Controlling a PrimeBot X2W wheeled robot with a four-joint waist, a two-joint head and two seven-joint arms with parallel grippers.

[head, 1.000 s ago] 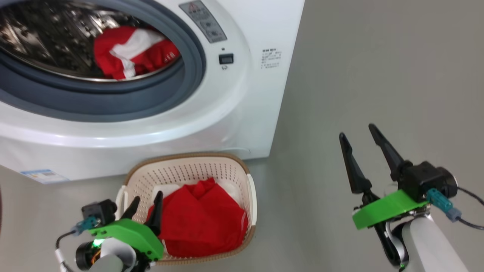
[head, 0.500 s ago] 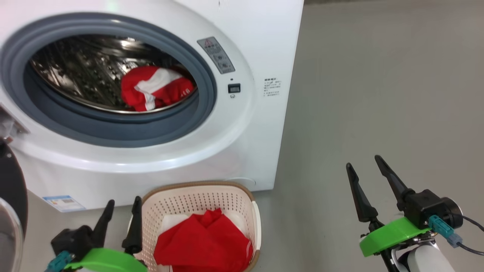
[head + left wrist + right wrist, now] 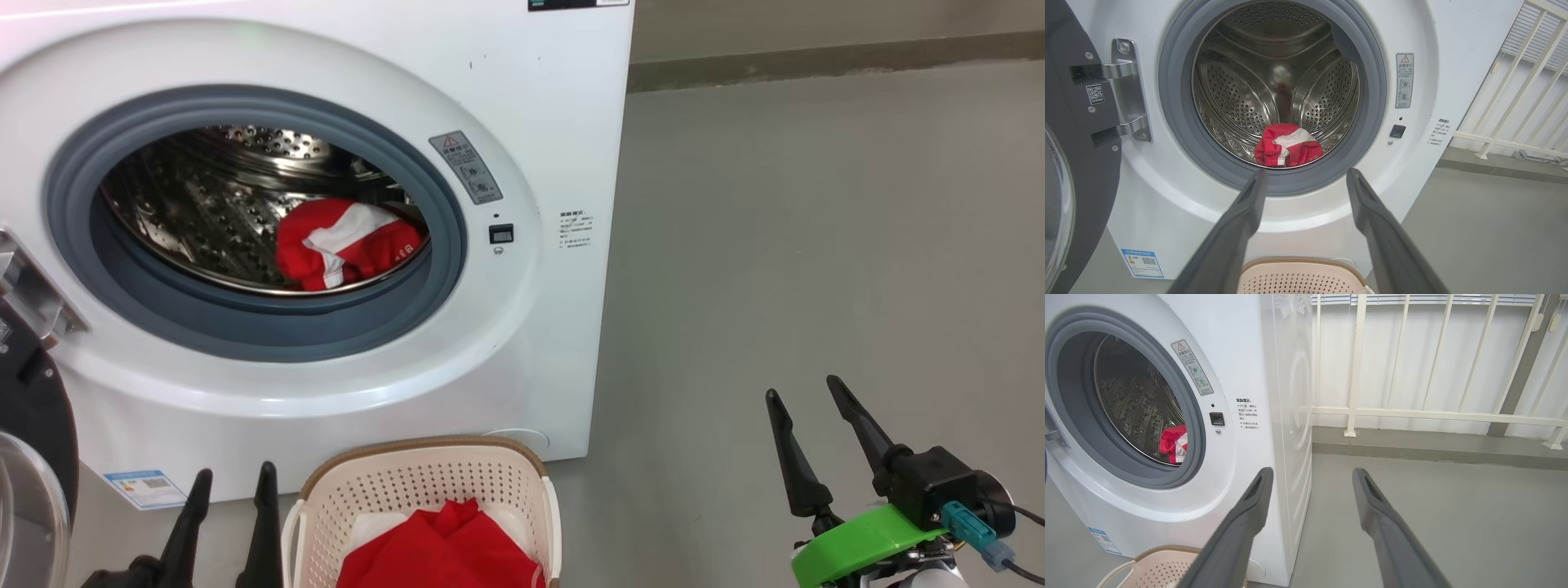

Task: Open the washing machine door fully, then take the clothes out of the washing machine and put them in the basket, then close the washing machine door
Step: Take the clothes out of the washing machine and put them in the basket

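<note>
Risen out of the basket (image 3: pixel 424 447), the left gripper (image 3: pixel 235 471) spreads empty fingers, as does the right gripper (image 3: pixel 802 387). At left the washing machine door (image 3: pixel 33 425) stands open. One red garment (image 3: pixel 445 547) is basketed; a second red garment (image 3: pixel 347 253) waits in the drum (image 3: pixel 204 204).

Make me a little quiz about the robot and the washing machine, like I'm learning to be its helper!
1. True or false: the washing machine door is open.
2. Some red clothes sit in the basket. Where are the rest? A. on the floor B. in the drum C. on top of the machine
3. Fill in: the left end effector is ___ and holds nothing.

Key: 1 true; 2 B; 3 open.
</note>
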